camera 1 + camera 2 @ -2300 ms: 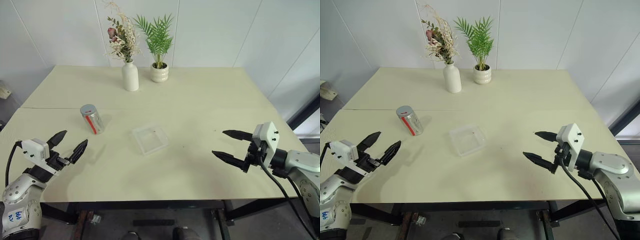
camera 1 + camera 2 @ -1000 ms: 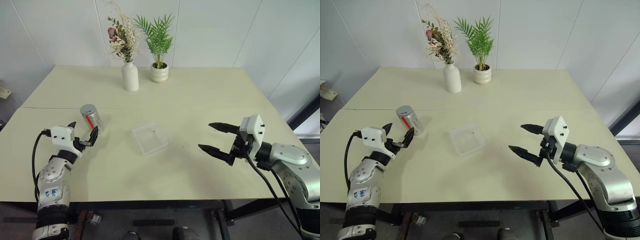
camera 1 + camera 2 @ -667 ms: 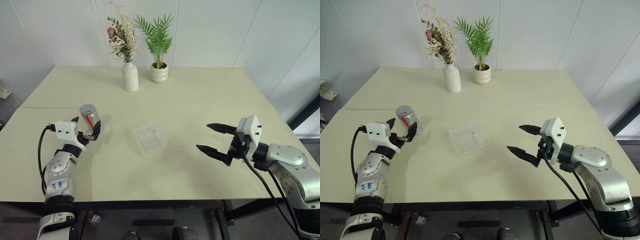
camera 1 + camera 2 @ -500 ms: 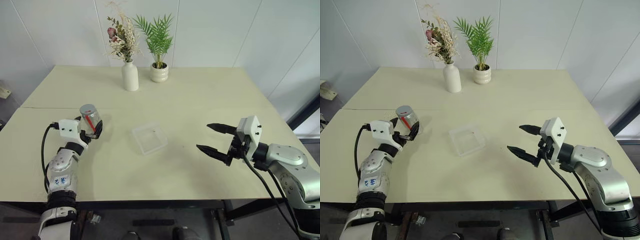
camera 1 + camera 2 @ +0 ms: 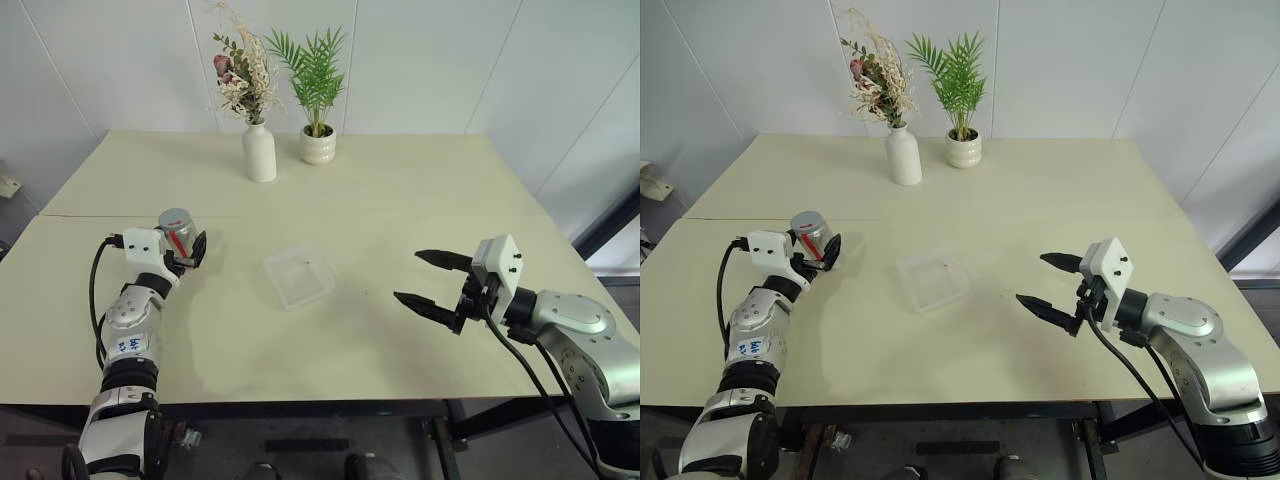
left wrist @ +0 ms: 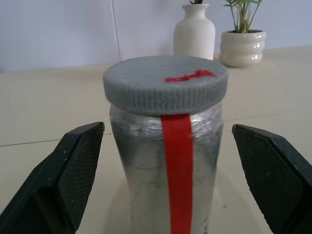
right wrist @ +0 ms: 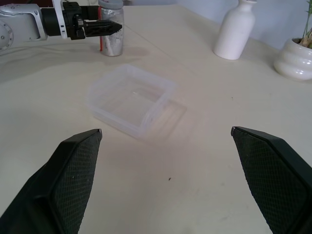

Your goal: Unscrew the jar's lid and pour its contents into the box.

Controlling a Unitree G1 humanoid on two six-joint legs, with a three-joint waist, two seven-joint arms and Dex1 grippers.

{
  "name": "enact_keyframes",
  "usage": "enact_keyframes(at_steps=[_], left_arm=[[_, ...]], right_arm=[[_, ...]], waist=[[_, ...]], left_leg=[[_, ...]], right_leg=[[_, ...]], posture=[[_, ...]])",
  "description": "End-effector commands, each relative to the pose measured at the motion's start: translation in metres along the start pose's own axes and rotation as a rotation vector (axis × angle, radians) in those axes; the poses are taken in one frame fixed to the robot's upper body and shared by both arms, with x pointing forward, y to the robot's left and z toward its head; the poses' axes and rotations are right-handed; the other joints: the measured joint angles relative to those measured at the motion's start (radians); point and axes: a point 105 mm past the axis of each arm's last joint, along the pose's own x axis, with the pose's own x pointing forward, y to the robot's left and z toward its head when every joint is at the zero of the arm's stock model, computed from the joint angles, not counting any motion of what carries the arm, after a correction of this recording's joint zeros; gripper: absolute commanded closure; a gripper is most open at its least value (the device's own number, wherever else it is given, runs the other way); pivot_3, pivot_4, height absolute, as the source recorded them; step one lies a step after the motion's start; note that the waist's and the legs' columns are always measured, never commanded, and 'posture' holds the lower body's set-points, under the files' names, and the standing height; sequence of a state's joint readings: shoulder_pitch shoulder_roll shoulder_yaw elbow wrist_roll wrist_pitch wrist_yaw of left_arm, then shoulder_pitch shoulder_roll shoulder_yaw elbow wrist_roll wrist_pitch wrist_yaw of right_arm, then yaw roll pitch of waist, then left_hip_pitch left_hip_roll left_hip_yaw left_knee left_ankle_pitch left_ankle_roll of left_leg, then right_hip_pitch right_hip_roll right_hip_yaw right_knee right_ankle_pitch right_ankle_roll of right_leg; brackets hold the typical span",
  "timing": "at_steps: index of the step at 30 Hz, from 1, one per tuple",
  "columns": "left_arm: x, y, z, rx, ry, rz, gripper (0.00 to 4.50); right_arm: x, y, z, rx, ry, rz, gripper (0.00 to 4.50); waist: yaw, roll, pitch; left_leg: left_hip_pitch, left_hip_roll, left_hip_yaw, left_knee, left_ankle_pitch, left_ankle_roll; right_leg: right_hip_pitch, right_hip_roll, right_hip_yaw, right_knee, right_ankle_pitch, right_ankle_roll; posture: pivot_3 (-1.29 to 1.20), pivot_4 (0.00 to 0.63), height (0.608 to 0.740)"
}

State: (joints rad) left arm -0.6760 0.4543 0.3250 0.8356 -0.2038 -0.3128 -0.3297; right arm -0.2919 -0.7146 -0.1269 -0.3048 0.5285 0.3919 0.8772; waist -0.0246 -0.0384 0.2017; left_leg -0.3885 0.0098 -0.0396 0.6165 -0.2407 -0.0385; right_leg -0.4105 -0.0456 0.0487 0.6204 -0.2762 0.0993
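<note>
Left gripper (image 6: 165, 161) spread wide around the jar (image 6: 168, 161), one finger (image 6: 73, 170) either side, apparently clear of the glass, though contact hard to judge. Jar upright at the table's (image 5: 400, 200) left, lid (image 6: 165, 84) screwed on, red stripe down the side. Right gripper (image 5: 428, 283) spread wide too, holding nothing, hovering over the table's near right. Box (image 5: 299, 276) flat on the table between the two grippers, right of the jar. Vase (image 5: 259, 151) and plant pot (image 5: 319, 145) at the far edge.
</note>
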Motion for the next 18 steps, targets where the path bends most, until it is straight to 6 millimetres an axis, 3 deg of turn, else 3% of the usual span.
enact_keyframes(at_steps=[1,3,5,11,16,18], left_arm=[[0.007,0.003,0.017,0.026,-0.051,-0.002,0.02],[0.008,0.002,0.018,0.034,-0.059,-0.010,0.02],[0.008,0.001,0.020,0.039,-0.073,-0.014,0.42],[0.008,-0.002,0.019,0.036,-0.072,-0.037,2.18],[0.008,-0.007,0.020,0.039,-0.059,-0.099,2.29],[0.011,-0.013,0.029,0.043,-0.065,-0.164,2.29]], right_arm=[[-0.004,-0.004,0.011,-0.046,-0.033,-0.028,0.00],[-0.004,-0.004,0.011,-0.046,-0.033,-0.029,0.00],[-0.004,-0.004,0.011,-0.048,-0.033,-0.030,0.00],[-0.005,-0.004,0.011,-0.051,-0.028,-0.031,0.00],[-0.005,-0.005,0.016,-0.062,-0.032,-0.037,0.00],[-0.002,-0.006,0.022,-0.074,-0.046,-0.045,0.00]], waist=[[0.000,0.000,0.000],[0.000,0.000,0.000],[-0.001,0.000,0.000],[0.000,0.000,0.000],[0.000,0.000,0.000],[-0.001,0.000,0.000]], left_leg=[[0.000,0.000,0.000,0.000,0.000,0.000],[0.000,0.000,0.000,0.000,0.000,0.000],[0.000,0.000,0.000,0.000,0.000,0.000],[0.000,0.000,0.000,0.000,0.000,0.000],[0.000,0.000,0.000,0.001,0.000,0.000],[0.000,0.000,0.000,0.001,0.000,0.000]], right_leg=[[0.000,0.000,0.000,0.000,0.000,0.000],[0.000,0.000,0.000,0.000,0.000,0.000],[0.000,0.000,0.000,0.000,0.000,0.000],[0.000,0.000,0.000,0.000,0.000,0.000],[0.000,0.000,0.000,0.000,0.000,0.000],[0.000,0.000,0.000,0.001,0.000,0.000]], posture=[[0.00,0.150,0.740],[0.00,0.150,0.740],[0.00,0.150,0.740],[0.00,0.150,0.740],[0.00,0.150,0.740],[0.00,0.150,0.740]])
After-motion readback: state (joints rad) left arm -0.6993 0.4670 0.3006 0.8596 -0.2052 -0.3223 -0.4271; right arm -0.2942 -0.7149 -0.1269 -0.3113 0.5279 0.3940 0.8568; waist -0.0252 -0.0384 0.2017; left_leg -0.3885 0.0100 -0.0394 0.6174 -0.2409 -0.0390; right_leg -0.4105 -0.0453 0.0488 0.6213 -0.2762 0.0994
